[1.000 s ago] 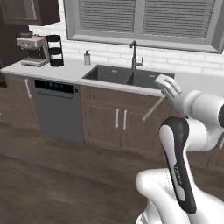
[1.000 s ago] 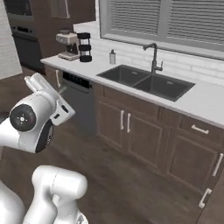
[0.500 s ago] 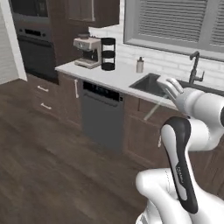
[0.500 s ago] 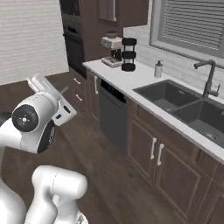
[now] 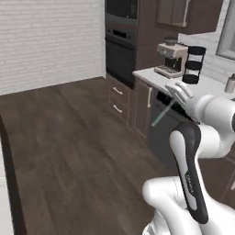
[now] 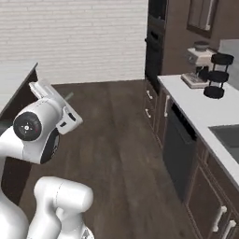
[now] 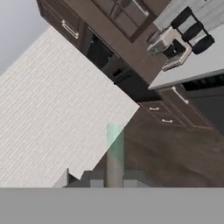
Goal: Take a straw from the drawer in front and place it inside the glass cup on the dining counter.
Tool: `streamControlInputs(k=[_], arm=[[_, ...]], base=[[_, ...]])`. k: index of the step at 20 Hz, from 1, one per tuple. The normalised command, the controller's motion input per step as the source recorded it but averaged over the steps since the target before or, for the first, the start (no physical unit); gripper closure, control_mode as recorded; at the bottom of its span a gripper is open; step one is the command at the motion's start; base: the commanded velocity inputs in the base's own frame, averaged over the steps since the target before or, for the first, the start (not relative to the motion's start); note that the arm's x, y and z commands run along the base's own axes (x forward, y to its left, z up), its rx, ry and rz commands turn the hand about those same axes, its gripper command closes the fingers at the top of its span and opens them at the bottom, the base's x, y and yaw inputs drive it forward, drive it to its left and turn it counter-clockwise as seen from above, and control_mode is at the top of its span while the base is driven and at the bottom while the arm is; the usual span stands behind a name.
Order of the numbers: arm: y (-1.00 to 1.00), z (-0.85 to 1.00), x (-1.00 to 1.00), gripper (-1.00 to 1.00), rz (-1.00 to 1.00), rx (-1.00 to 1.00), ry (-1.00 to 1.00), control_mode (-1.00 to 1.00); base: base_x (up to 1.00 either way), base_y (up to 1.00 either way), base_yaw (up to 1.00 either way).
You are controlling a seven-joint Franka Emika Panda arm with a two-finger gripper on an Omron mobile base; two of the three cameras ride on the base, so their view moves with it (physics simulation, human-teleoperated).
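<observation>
Swinging left with the base, both base views now face the oven wall instead of the sink. Gripper [image 5: 176, 97] is closed on the straw [image 5: 163, 113], held over the open floor

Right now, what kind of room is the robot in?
A rendered home kitchen, it seems: built-in wall oven, coffee machine on a white counter, dark wood cabinets, plank floor. The claw carries the straw.

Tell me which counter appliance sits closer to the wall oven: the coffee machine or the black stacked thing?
The coffee machine. It stands on the oven side of the counter; the black stacked holder sits beyond it, farther along.
</observation>
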Motion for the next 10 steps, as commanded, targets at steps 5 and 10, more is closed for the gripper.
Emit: streamControlInputs(k=[5, 10], arm=[[0.0, 0.0, 0.0, 1.0, 0.0, 0.0, 0.0, 1.0], [0.0, 0.0, 0.0, 1.0, 0.0, 0.0, 0.0, 1.0]], base=[[0.79, -0.02, 0.66], [0.9, -0.08, 0.65]])
